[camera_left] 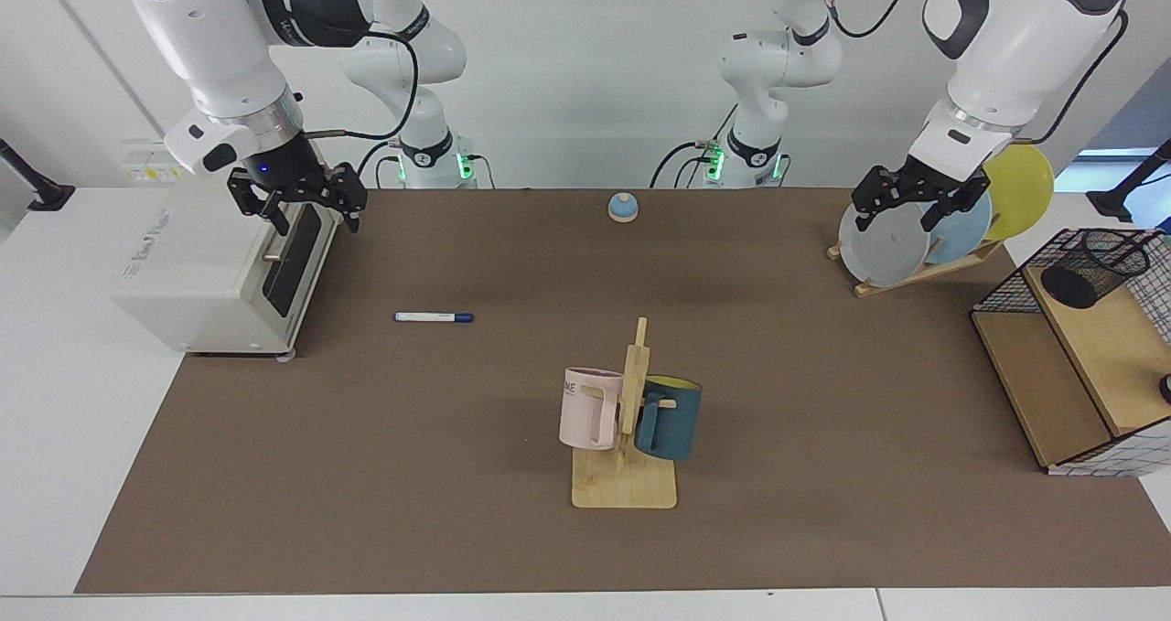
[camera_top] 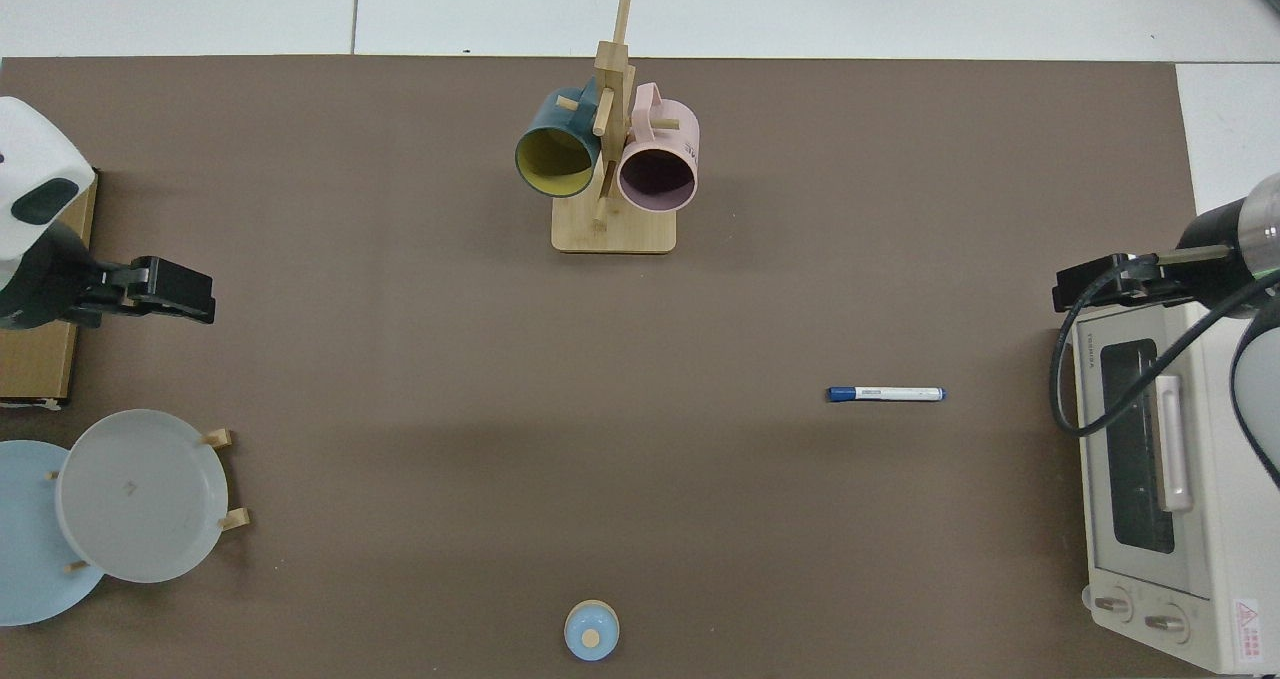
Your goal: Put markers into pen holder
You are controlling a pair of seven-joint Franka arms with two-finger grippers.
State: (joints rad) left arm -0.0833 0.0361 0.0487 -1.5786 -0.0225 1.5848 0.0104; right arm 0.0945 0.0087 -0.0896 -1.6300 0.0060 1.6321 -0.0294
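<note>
Facing view: one marker [camera_left: 434,316] lies flat on the bench [camera_left: 778,401]. One pen holder [camera_left: 1094,269] sits on the rack [camera_left: 1089,356]. Right tool [camera_left: 295,202] and left tool [camera_left: 906,202] hang open, empty. Top view: one marker [camera_top: 885,393], two mugs [camera_top: 657,164].

left arm: rises from its base at the facing view's right, forearm angled down.
left gripper [camera_left: 907,202]: raised, holding nothing, fingers spread apart, pointing down.
right arm: rises from its base at the facing view's left, forearm angled down.
right gripper [camera_left: 306,208]: raised, holding nothing, fingers spread apart.
</note>
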